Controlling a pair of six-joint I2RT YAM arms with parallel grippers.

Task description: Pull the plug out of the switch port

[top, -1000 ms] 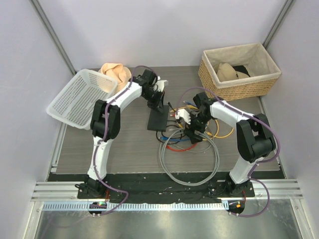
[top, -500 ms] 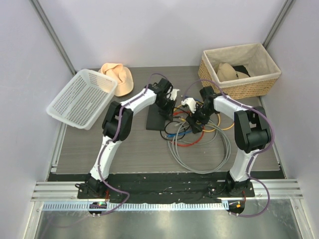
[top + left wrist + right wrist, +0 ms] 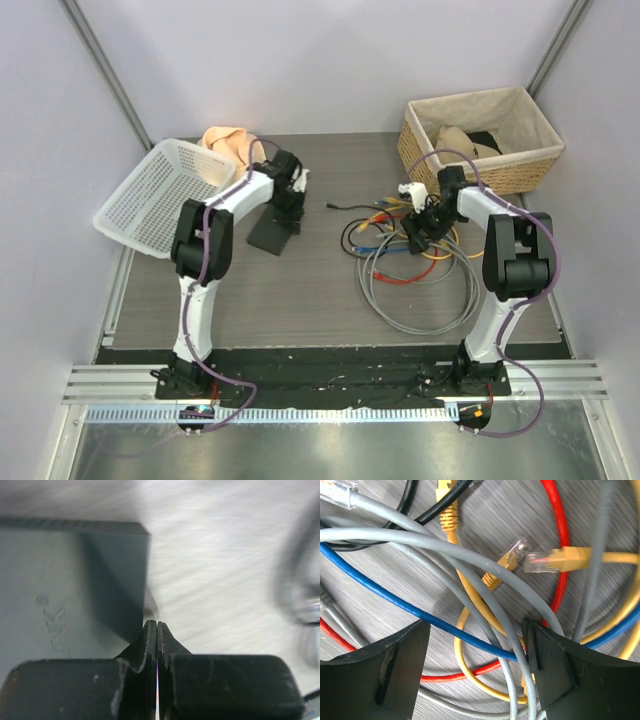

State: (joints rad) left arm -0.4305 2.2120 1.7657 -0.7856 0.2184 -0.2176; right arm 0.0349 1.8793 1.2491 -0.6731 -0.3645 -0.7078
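Note:
The switch [image 3: 272,234] is a flat black box lying left of centre; no cable reaches it. In the left wrist view it fills the left side [image 3: 70,580]. My left gripper [image 3: 287,212] is at its far end, jaws shut with nothing between them [image 3: 157,626], tips beside the switch's corner. The cable tangle [image 3: 410,262], grey, blue, red, yellow and black, lies at the right, apart from the switch. My right gripper [image 3: 422,228] hangs open over it [image 3: 475,635], holding nothing. Loose yellow plugs [image 3: 512,552] and a clear plug [image 3: 337,490] lie among the cables.
A white plastic basket [image 3: 160,195] sits at the far left with a tan hat [image 3: 230,143] behind it. A wicker basket [image 3: 480,140] stands at the back right. A loose black cable end [image 3: 340,207] lies between the switch and the tangle.
The switch has moved left with my left gripper. The cable tangle has moved right with my right gripper. The cables that ran to the switch's edge are now apart from it.

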